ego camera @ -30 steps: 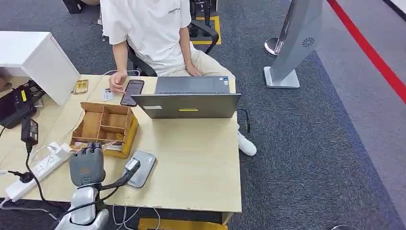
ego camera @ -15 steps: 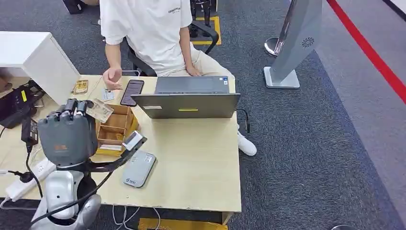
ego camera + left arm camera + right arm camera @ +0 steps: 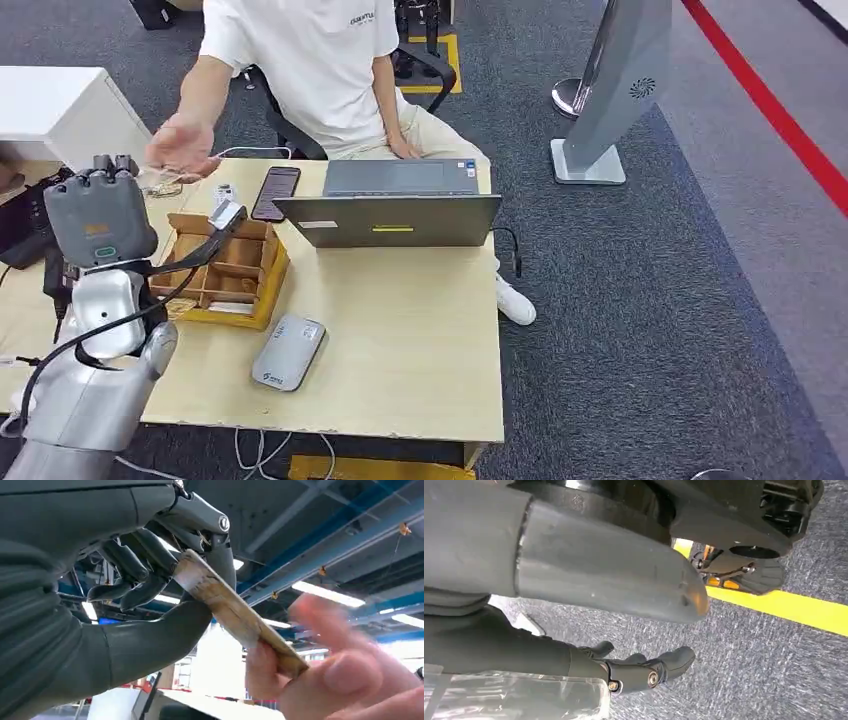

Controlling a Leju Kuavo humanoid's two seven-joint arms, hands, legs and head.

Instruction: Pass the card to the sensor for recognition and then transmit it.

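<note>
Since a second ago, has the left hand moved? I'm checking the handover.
Yes. The left hand, holding the card, has risen from the table's near edge past the wooden box toward the person's hand.

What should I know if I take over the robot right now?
Left hand: raised over the table, pinching the card between thumb and fingers.
Right hand: holds nothing, hanging over the carpet with its fingers apart.
A person's hand has its fingertips on the card's far end.
The grey sensor lies flat on the table, near its front edge.
Done: card lifted and offered.
Left: let go once the person grips it firmly.
</note>
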